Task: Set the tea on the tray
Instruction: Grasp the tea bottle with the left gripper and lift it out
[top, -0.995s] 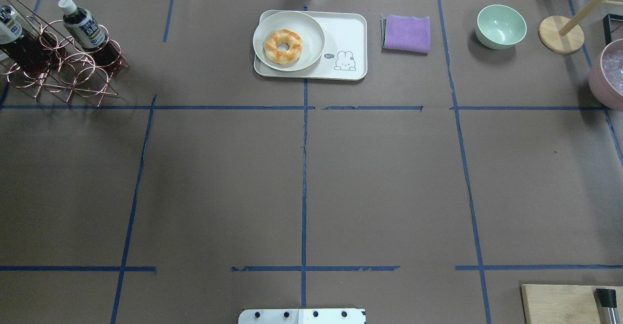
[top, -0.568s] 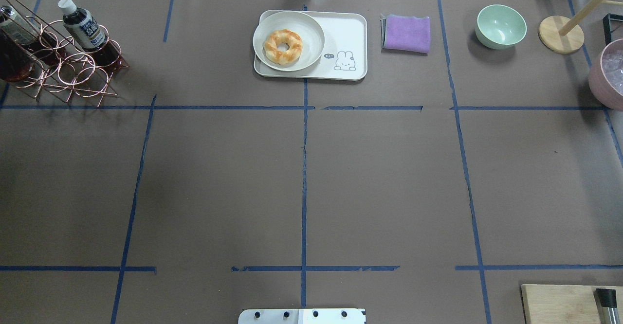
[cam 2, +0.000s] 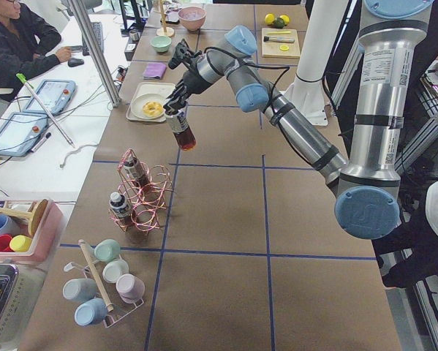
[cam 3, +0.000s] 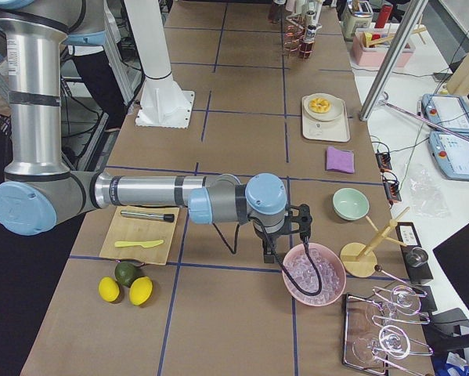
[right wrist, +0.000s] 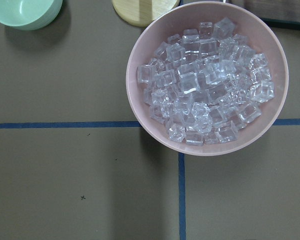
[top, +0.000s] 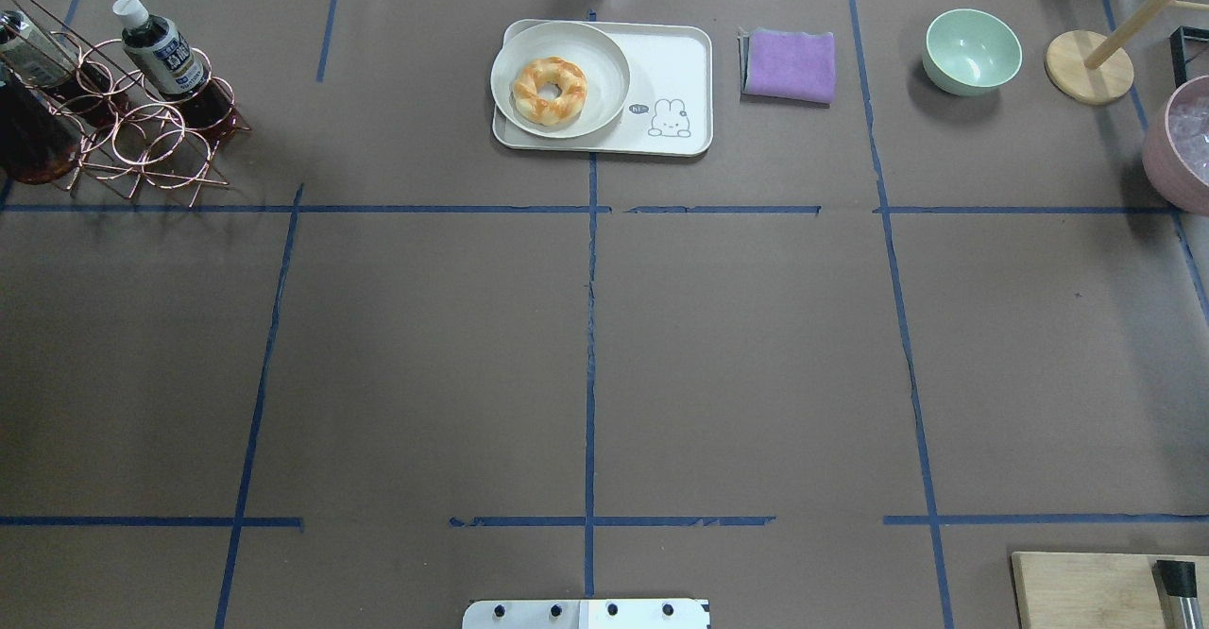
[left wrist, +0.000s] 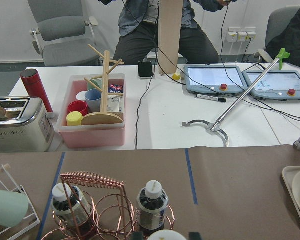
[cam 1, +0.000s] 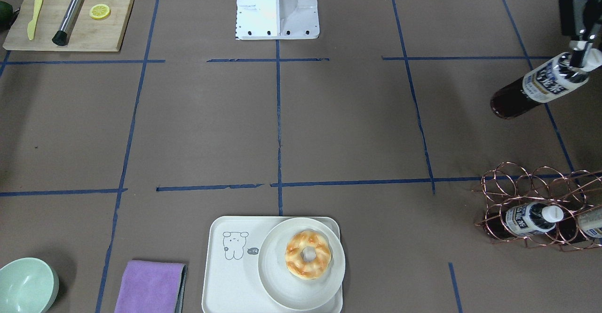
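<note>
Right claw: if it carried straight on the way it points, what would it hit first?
The right claw points straight down. Its wrist view looks onto the pink bowl of ice cubes, so ice or the bowl's rim likely comes first, though it might land on the table alongside.

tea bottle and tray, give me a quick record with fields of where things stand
tea bottle: in the air, clear of the copper rack, held at its cap end
left gripper: shut on the tea bottle
tray: far from the bottle; plate with doughnut on one half, bear half bare
right gripper: above the pink bowl of ice; open or shut cannot be told
</note>
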`<state>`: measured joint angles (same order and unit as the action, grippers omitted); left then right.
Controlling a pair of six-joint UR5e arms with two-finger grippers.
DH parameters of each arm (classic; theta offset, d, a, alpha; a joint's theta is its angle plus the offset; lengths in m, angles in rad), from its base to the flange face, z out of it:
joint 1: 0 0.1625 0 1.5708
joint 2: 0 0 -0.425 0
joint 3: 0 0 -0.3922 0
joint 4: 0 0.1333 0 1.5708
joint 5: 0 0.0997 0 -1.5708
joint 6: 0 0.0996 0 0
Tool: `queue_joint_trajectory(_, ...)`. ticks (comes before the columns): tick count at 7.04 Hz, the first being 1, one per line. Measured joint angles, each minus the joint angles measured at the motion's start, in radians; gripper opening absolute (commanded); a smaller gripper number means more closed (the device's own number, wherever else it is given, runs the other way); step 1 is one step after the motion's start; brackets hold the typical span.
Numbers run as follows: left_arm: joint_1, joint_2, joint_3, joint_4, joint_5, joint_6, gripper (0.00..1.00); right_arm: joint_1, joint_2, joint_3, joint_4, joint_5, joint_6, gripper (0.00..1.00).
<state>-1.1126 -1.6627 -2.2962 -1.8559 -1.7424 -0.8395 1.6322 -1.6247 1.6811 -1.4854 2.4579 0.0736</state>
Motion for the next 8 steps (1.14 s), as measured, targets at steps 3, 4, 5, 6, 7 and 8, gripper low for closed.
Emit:
queue_joint_trajectory(3,0.284,-0.291,0.003,0.328,0.191,-0.087,0.00,0.000,0.002,-0.004,0.000,-0.002,-0.002,1.00)
queue_joint_trajectory(4,0.402,-0.354,0.012,0.382,0.275,-0.135,0.00,0.000,0.004,-0.006,0.000,-0.003,-0.002,1.00)
queue_joint_trajectory(5,0.487,-0.394,0.032,0.399,0.346,-0.173,0.00,0.000,0.004,-0.007,0.000,-0.003,-0.002,1.00)
queue_joint_trajectory(6,0.553,-0.427,0.071,0.398,0.419,-0.216,0.00,0.000,0.005,-0.006,0.000,-0.002,-0.002,1.00)
queue_joint_trajectory(7,0.621,-0.462,0.124,0.386,0.515,-0.259,0.00,0.000,0.004,-0.004,0.000,-0.002,-0.002,1.00)
queue_joint_trajectory(8,0.680,-0.489,0.190,0.344,0.613,-0.290,0.00,0.000,0.004,-0.001,0.000,-0.001,-0.002,1.00)
